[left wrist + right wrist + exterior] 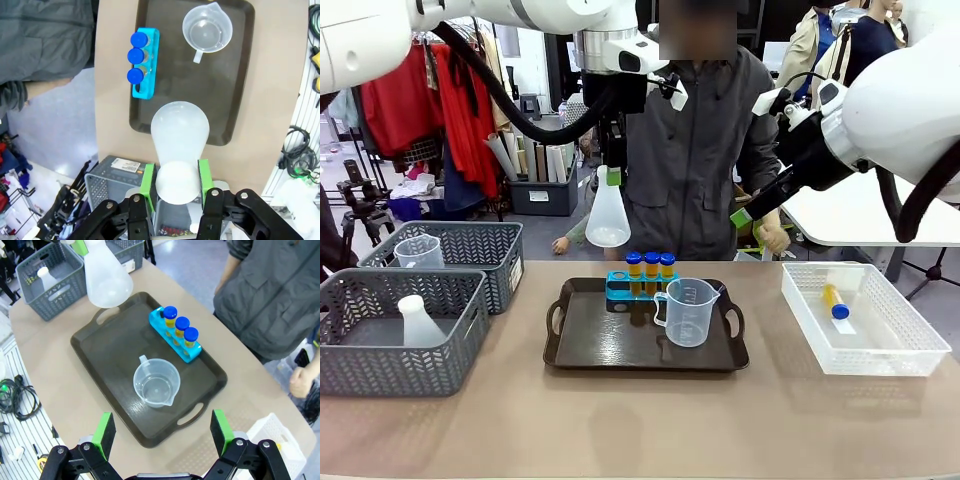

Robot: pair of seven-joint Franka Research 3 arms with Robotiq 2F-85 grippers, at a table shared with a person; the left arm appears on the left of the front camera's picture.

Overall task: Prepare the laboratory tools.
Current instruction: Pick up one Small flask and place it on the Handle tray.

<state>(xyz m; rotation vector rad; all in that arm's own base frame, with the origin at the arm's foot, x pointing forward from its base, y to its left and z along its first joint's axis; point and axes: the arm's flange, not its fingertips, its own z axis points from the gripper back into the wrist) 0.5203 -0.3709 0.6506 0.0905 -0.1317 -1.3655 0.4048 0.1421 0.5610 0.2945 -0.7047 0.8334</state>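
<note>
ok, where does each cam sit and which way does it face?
Front: fixed on the robot's side between the arms, facing across the table at the person; both arms enter, left gripper holding the conical flask, right gripper raised.
Left wrist: above the tray, looking down; its green-padded fingers clamp the flask's neck.
Right wrist: raised right of the tray, looking down across it toward the grey baskets; its open fingers flank the bottom edge.
Shared: all three show tray, beaker, tube rack and flask.
</note>
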